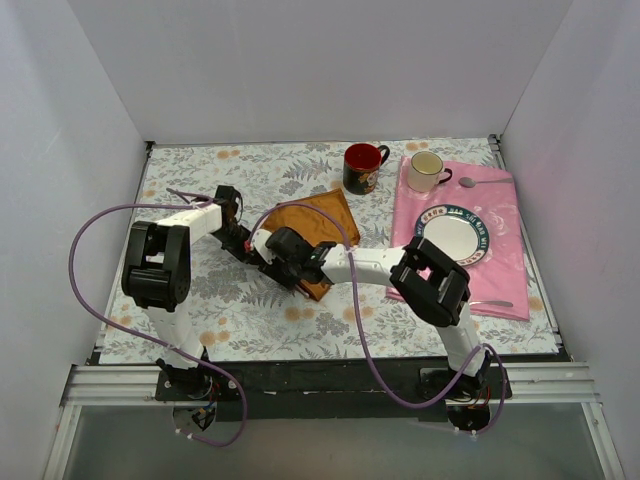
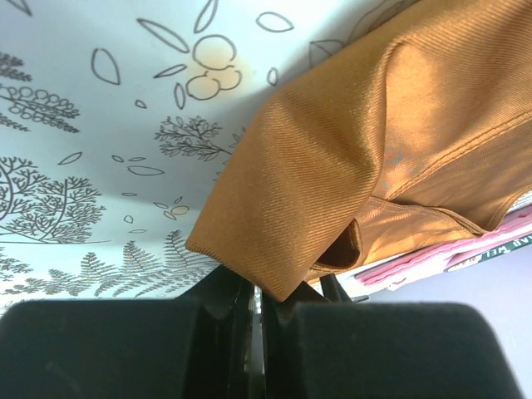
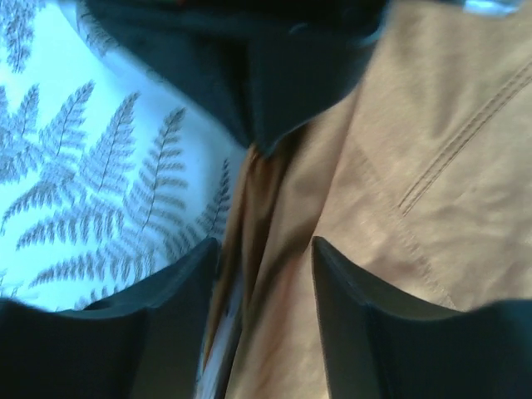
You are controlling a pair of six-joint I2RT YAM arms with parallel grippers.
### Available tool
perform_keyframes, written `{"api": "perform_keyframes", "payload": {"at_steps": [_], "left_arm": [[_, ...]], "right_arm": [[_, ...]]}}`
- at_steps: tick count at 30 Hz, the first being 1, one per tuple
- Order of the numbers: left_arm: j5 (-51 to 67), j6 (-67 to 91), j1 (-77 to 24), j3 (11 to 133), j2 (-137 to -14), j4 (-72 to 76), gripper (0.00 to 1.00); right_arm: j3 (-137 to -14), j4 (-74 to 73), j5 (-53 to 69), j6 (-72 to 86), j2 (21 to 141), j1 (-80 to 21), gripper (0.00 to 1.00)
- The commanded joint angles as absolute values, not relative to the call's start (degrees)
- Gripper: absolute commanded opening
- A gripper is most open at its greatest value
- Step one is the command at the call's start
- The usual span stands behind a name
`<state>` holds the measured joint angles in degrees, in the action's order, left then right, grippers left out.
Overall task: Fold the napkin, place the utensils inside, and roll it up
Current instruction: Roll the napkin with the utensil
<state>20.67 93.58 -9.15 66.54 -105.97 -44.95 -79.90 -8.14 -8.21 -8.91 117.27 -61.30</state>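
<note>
The top view looks down from above the near edge over the whole counter (image 1: 250, 310). Both wrist views sit very close on the napkin (image 1: 318, 220), which all three views share.

Red mug (image 1: 364, 168), cream mug (image 1: 428, 172), plate (image 1: 452, 238)

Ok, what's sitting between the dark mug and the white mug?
Nothing, in the top view: just bare floral tablecloth from the dark mug to the pink cloth under the white mug.
</note>
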Motion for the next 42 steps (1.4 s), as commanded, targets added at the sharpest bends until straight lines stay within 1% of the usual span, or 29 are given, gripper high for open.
{"api": "perform_keyframes", "payload": {"at_steps": [1, 3, 5, 6, 7, 10, 11, 12, 14, 15, 16, 17, 18, 21, 22, 24, 26, 28, 30, 31, 32, 33, 35, 36, 37, 38, 39, 40, 42], "left_arm": [[22.6, 92.9, -8.6, 65.3, -103.1, -45.5, 0.0], [22.8, 92.6, -8.5, 65.0, -103.2, -45.4, 0.0], [22.9, 91.2, -8.3, 65.0, -103.3, -45.2, 0.0], [23.0, 90.5, -8.0, 64.9, -103.2, -44.9, 0.0], [23.0, 89.8, -7.4, 64.7, -102.9, -44.5, 0.0], [24.0, 86.0, -5.6, 63.3, -99.9, -41.2, 0.0], [23.6, 84.9, -5.2, 63.3, -98.8, -40.6, 0.07], [22.7, 82.7, -4.8, 63.2, -97.3, -40.2, 0.16], [20.1, 81.1, -3.7, 63.0, -92.9, -38.9, 0.37], [20.0, 79.4, -3.3, 63.0, -91.8, -38.7, 0.43], [19.8, 78.7, -2.6, 63.1, -89.8, -38.4, 0.48], [19.3, 78.1, -2.3, 63.1, -88.7, -38.3, 0.57], [19.3, 77.8, -2.2, 62.7, -87.4, -37.8, 0.6], [18.5, 76.9, -2.2, 59.6, -81.0, -34.0, 0.72], [17.7, 77.0, -2.2, 58.5, -79.4, -33.4, 0.87], [14.9, 77.3, -2.5, 55.7, -75.8, -32.3, 0.97], [14.5, 78.9, -2.9, 54.7, -75.0, -32.4, 0.97], [14.9, 80.4, -3.9, 53.7, -76.0, -33.1, 0.97], [13.7, 83.8, -4.8, 53.6, -78.4, -34.2, 0.93], [12.7, 85.2, -5.5, 53.9, -79.5, -34.8, 0.84], [13.0, 85.8, -6.0, 54.1, -80.5, -34.7, 0.79], [13.6, 85.7, -6.5, 54.2, -82.2, -33.8, 0.77], [17.5, 85.5, -7.3, 52.8, -81.7, -30.6, 0.71], [18.9, 87.5, -7.3, 50.8, -80.6, -25.1, 0.67], [19.9, 88.4, -7.3, 47.1, -77.6, -22.0, 0.61], [23.0, 89.5, -7.3, 44.8, -76.3, -18.4, 0.53], [24.0, 91.3, -7.3, 43.1, -75.2, -11.4, 0.52], [24.6, 92.4, -7.4, 40.5, -74.6, -8.9, 0.52], [26.6, 93.0, -7.4, 40.5, -76.8, -6.9, 0.63]], "right_arm": [[-79.6, -5.7, -13.6, -7.9, 122.1, -60.9, 0.46], [-80.3, -6.6, -12.5, -7.2, 123.3, -61.0, 0.26], [-83.3, -10.3, -10.6, -6.4, 125.3, -60.8, 0.15], [-84.1, -10.7, -9.0, -6.1, 125.8, -60.7, 0.04], [-84.3, -10.7, -7.7, -5.5, 125.8, -60.5, 0.01], [-85.0, -10.9, 1.8, -1.0, 125.8, -58.1, 0.01], [-85.6, -11.2, 4.5, -0.4, 125.7, -57.3, 0.01], [-85.8, -11.2, 10.5, 3.7, 125.9, -55.6, 0.01], [-85.8, -10.6, 16.8, 7.0, 126.1, -53.6, 0.01], [-85.9, -10.0, 22.6, 10.8, 126.3, -51.9, 0.01], [-86.0, -8.9, 25.1, 12.4, 126.7, -51.2, 0.01], [-86.2, -8.5, 27.1, 14.2, 127.2, -50.4, 0.01], [-86.3, -7.6, 31.9, 17.9, 127.5, -49.0, 0.01], [-87.3, -4.2, 38.4, 23.4, 129.2, -46.5, 0.01], [-87.8, -4.2, 39.3, 26.0, 130.2, -46.1, 0.01], [-87.7, -0.9, 43.2, 30.0, 131.1, -44.3, 0.01], [-86.4, 6.2, 46.6, 37.2, 132.9, -43.2, 0.01], [-85.8, 9.0, 49.2, 40.6, 134.5, -42.1, 0.01], [-84.6, 14.7, 50.6, 45.3, 135.0, -41.6, 0.01], [-83.9, 18.4, 51.3, 48.4, 135.6, -41.3, 0.01], [-82.2, 21.6, 52.4, 53.3, 136.1, -41.1, 0.01], [-81.5, 27.4, 52.6, 56.0, 136.3, -40.7, 0.01], [-79.7, 32.1, 52.9, 60.1, 137.2, -40.4, 0.01], [-79.3, 36.0, 53.1, 63.4, 137.5, -40.4, 0.01], [-79.0, 37.3, 53.1, 64.5, 138.0, -40.3, 0.01], [-78.8, 37.6, 53.0, 65.2, 138.1, -40.4, 0.01], [-78.2, 37.8, 52.4, 65.5, 138.1, -40.3, 0.01], [-77.8, 38.8, 51.9, 65.9, 137.8, -40.3, 0.01], [-77.9, 37.5, 50.7, 65.1, 137.5, -40.0, 0.01]]}}
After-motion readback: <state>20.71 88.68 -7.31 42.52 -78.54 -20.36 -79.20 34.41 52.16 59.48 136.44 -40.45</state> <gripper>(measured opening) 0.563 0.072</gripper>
